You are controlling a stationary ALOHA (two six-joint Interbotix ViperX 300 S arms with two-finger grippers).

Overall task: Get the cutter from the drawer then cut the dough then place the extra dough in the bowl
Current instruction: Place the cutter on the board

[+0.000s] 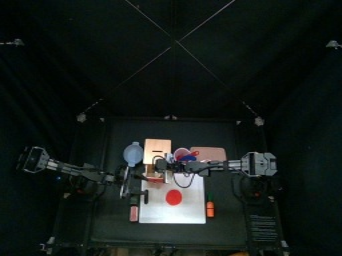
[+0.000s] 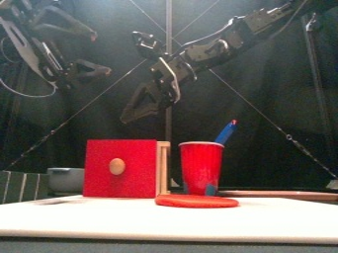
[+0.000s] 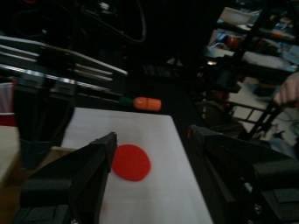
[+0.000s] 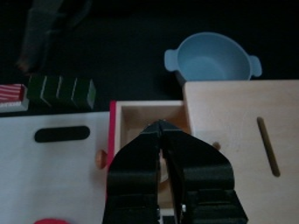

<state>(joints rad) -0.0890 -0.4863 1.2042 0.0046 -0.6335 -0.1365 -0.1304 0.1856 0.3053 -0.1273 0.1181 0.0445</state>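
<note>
The right gripper [image 4: 158,129] is caught directly above the open red drawer [image 4: 103,131] of the one pale wooden box [image 4: 239,122], jaws pinched together at the tips (the round metal cutter cannot be made out beneath them). One flat red dough disc [image 3: 131,162] is framed between the widely parted jaws of the left gripper [image 3: 152,140], on the one white cutting board [image 3: 152,192]. One blue-grey bowl [image 4: 212,57] is seen just beside the box. The right arm is stretched past the middle, wrist tipped downward.
</note>
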